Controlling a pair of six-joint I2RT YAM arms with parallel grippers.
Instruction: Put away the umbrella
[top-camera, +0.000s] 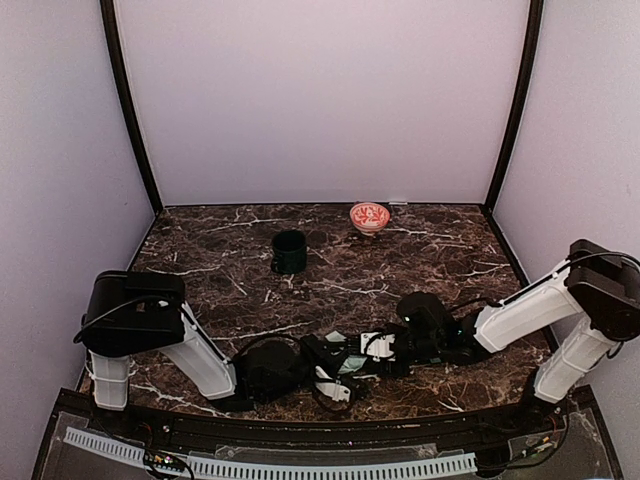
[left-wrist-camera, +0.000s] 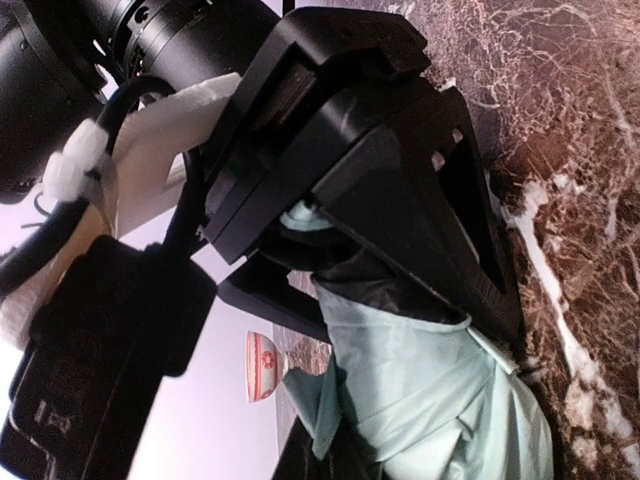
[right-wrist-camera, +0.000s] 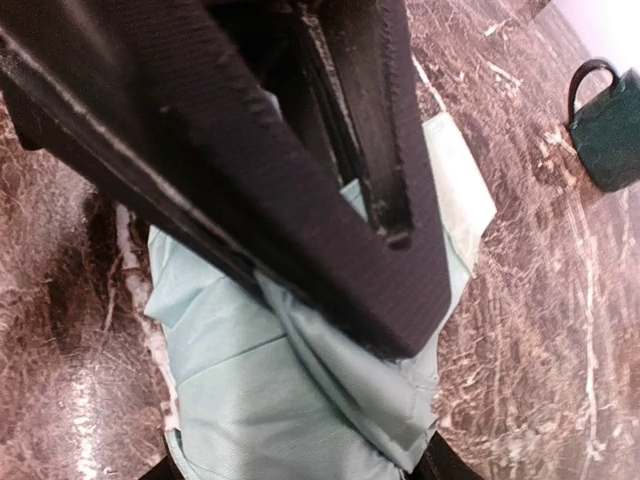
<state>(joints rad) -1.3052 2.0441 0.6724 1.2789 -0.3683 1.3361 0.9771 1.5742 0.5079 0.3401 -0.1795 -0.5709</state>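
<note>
The umbrella (top-camera: 350, 366) lies folded near the table's front edge, mostly hidden under both grippers; only scraps of pale mint fabric show from above. My left gripper (top-camera: 325, 372) comes in from the right and is shut on its bunched fabric. In the left wrist view, the mint cloth and black lining of the umbrella (left-wrist-camera: 420, 380) spill out from between the fingers of that gripper (left-wrist-camera: 400, 310). My right gripper (top-camera: 385, 346) reaches in from the left. Seen from the right wrist, its fingers (right-wrist-camera: 395, 285) clamp down on the mint canopy of the umbrella (right-wrist-camera: 260, 380).
A dark green mug (top-camera: 290, 252) stands at mid-table, also visible in the right wrist view (right-wrist-camera: 610, 130). A red-and-white patterned bowl (top-camera: 369, 216) sits near the back wall and shows in the left wrist view (left-wrist-camera: 262, 367). Lilac walls enclose the dark marble table (top-camera: 200, 250).
</note>
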